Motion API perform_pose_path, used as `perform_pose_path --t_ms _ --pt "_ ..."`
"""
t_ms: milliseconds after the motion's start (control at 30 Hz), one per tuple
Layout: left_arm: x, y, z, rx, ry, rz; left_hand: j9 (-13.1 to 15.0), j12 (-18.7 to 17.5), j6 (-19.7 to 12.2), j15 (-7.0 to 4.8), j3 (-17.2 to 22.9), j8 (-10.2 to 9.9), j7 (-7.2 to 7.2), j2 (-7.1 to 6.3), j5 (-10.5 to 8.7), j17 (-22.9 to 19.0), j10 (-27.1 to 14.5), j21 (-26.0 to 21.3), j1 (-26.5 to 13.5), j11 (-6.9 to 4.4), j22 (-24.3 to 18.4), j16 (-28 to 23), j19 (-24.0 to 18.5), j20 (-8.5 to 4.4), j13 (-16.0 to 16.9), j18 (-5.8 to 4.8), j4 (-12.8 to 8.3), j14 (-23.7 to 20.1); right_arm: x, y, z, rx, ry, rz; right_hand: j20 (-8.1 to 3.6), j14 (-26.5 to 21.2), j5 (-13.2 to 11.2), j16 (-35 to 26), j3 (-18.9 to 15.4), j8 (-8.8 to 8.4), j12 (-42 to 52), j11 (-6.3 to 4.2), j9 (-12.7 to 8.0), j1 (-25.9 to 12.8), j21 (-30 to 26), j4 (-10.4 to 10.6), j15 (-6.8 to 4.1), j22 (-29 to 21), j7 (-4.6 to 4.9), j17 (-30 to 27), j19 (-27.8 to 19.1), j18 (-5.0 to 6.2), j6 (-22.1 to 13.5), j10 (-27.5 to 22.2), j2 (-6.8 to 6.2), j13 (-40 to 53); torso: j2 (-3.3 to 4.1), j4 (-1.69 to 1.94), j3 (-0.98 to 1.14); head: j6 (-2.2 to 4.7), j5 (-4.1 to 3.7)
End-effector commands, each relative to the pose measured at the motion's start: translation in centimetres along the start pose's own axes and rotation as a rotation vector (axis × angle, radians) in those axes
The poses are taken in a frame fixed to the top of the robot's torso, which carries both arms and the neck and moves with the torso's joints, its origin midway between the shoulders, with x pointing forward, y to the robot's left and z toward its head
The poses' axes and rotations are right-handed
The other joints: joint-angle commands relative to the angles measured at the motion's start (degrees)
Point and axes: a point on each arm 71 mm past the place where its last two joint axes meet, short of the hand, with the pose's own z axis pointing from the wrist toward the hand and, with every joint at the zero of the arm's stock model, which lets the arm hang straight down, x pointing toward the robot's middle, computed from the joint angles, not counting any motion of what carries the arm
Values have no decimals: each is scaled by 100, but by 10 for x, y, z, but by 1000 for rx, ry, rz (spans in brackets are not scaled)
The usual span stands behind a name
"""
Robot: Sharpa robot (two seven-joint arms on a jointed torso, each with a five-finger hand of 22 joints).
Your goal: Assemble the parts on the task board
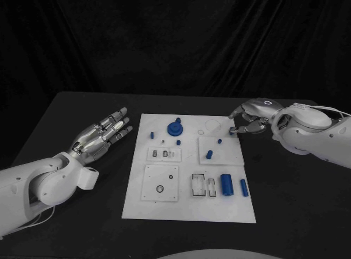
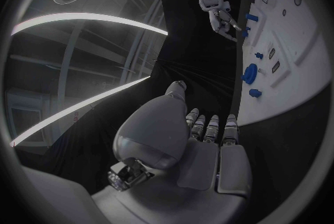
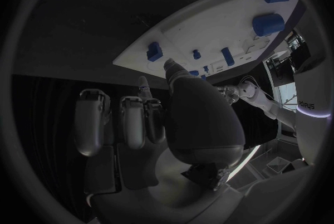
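While the left hand [image 1: 104,134] was laid flat above the desk [image 1: 74,113] just beside the task board's left edge, its fingers [image 1: 117,120] were stretched out, slightly apart and holding nothing, pointing toward the far side. The right hand [image 1: 250,120] was set at the far right corner of the task board [image 1: 188,208], its fingers curled inward with the tips gathered at the board's edge; a small dark part [image 1: 234,130] was seen at those tips, but whether it was actually pinched could not be told.

On the board, a round blue part [image 1: 175,128] was placed near the far edge, with a small blue peg [image 1: 152,134] to its left. A blue piece [image 1: 208,154] was seen on the raised square plate at the right, and two blue cylinders [image 1: 226,184] were laid side by side near the right edge, next to outlined slots.

From the left wrist view, the straight fingers [image 2: 212,126] were shown from behind, with the right hand [image 2: 221,16] bent down at the board's far corner. From the right wrist view, the board [image 3: 202,23] was seen edge-on beyond the curled fingers [image 3: 132,118], blue parts [image 3: 155,51] standing on it.
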Motion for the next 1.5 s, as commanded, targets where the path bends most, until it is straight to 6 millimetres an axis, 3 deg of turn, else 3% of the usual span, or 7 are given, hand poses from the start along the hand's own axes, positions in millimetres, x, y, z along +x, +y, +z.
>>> perform_pose_path --t_ms 33,333,733,867,900,1133,1500 --pt "2 0 0 11 9 -7 6 -26 8 54 36 30 -7 -1 26 -7 0 -34 49 18 -10 -21 6 25 -7 -91 -7 -2 1 -2 -1 22 -10 5 17 514 -16 -26 -19 31 20 52 12 73 -20 72 32 1079 -2 1131 145 -28 67 600 -34 1509 -2 20 -5 -2 -11" --pt "1 0 0 10 7 -6 6 -26 8 54 36 30 -7 -1 26 -7 0 -34 49 18 -10 -21 6 25 -7 -91 -7 -2 4 -2 -3 13 1 7 26 509 -441 -36 -431 49 20 47 34 -417 -39 171 35 1094 -10 1103 143 -25 86 600 -313 1509 -9 5 -9 -10 -1" --pt "1 0 0 9 9 -7 6 -26 8 54 36 30 -7 -1 26 -7 0 -34 49 18 -10 -21 6 25 -7 -91 -7 -2 8 -5 -4 26 29 5 23 507 -424 -40 -599 56 20 51 46 -247 -46 156 31 1102 -8 1093 144 -25 94 600 -218 1509 -14 5 -9 -4 -4" --pt "1 1 0 8 9 -8 5 -26 4 57 48 30 -8 -1 40 -7 0 -34 53 18 -10 -21 6 26 -7 -94 -22 -2 9 -6 -3 31 36 4 27 506 -337 -40 -557 64 20 56 55 -115 -52 154 33 1104 -6 1090 145 -24 102 600 -153 1509 -12 4 -8 -1 0" --pt "1 1 0 8 9 -8 5 -26 4 57 48 30 -8 -1 40 -7 0 -34 53 18 -10 -21 6 26 -7 -94 -22 -2 10 -6 -3 32 37 4 28 506 -41 -39 -509 76 20 56 66 16 -58 148 34 1108 -6 1088 146 -24 119 600 -103 1509 -11 4 -7 0 -1" --pt "1 1 0 8 10 -8 5 -26 3 58 50 30 -9 1 41 -7 0 -34 54 19 -10 -21 6 26 -7 -95 -24 -2 13 -6 -1 35 54 1 16 508 486 -28 -431 96 20 54 91 276 -69 119 17 1118 -15 1097 149 -23 146 600 -20 1509 -13 10 -6 -4 2" --pt "1 1 0 6 11 -9 4 -26 -1 59 55 29 -9 3 45 -7 -1 -34 56 20 -10 -21 6 26 -7 -96 -29 -2 18 -3 0 23 56 4 8 505 676 -33 -411 123 20 49 117 375 -80 108 10 1122 -18 1085 148 -22 190 600 12 1509 -8 12 -8 -4 2"
